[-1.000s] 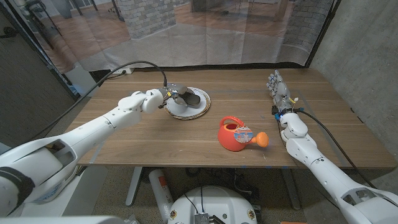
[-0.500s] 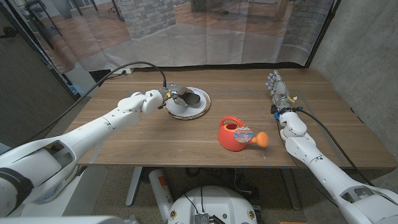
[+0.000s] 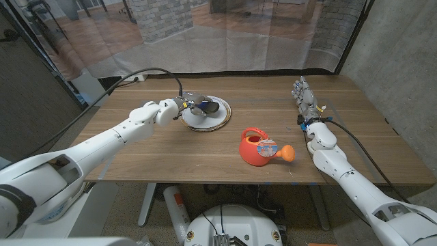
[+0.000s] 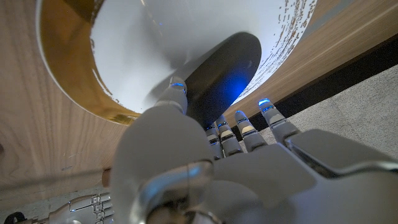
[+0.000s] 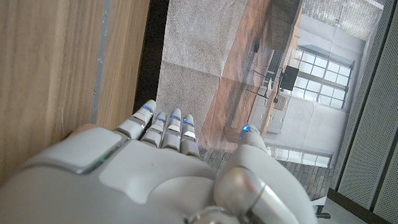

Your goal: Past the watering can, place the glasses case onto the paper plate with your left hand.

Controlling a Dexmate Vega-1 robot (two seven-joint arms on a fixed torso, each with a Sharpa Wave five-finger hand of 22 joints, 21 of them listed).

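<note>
While my left arm reaches in from the lower left of the head view, my left hand [image 3: 186, 106] sits at the left rim of the paper plate [image 3: 220, 119], just above the middle of the frame. The glasses case [image 3: 209, 106], dark and oval, lies on the plate's white face. In the left wrist view the fingers [image 4: 241, 127] sit at the near end of the case [image 4: 224, 71], with the thumb tip against its edge, where the case lies on the plate [image 4: 130, 56]; whether the hand has any hold on it, and how firm, I cannot tell.

Right of the plate and lower in the head view, the red watering can [image 3: 258, 147] stands on the wooden table [image 3: 164, 154] with its orange spout pointing right, well apart from both hands.

Further right, near the table's right edge, my right hand [image 3: 304, 97] stands with its fingers extended toward the upper part of the frame. The right wrist view shows those fingers [image 5: 166, 129] straight, side by side and holding nothing.
</note>
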